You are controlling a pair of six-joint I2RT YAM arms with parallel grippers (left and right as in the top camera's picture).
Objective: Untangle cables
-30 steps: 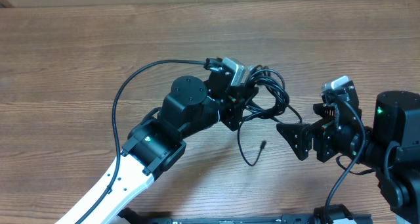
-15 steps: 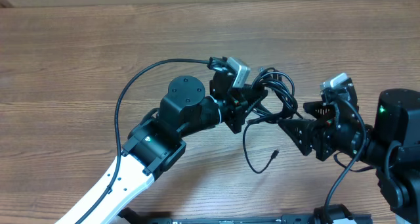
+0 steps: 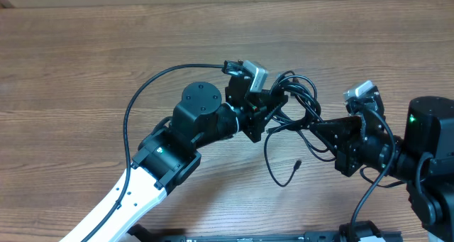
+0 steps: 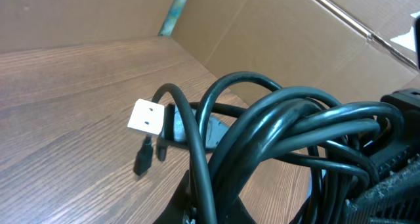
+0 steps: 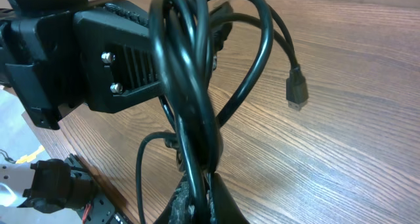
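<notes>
We see a wood-grain table [image 3: 85,43] across the overhead view. Right of centre, the cables [image 3: 301,100], thin glossy black cords, form one tangled bundle; we cannot count its strands. Two pincers clamp it: left gripper [image 3: 275,103] and right gripper [image 3: 314,126], both closed tight. One loose plug [image 3: 297,164] lies below.

Cables [image 3: 301,93] between left gripper [image 3: 273,103], right gripper [image 3: 316,126]

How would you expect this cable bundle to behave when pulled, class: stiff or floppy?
Probably floppy: the cables curve in loose loops, and one plug end hangs free. Likely springy too, as the loops hold rounded shapes. They may snag, since strands cross.
</notes>
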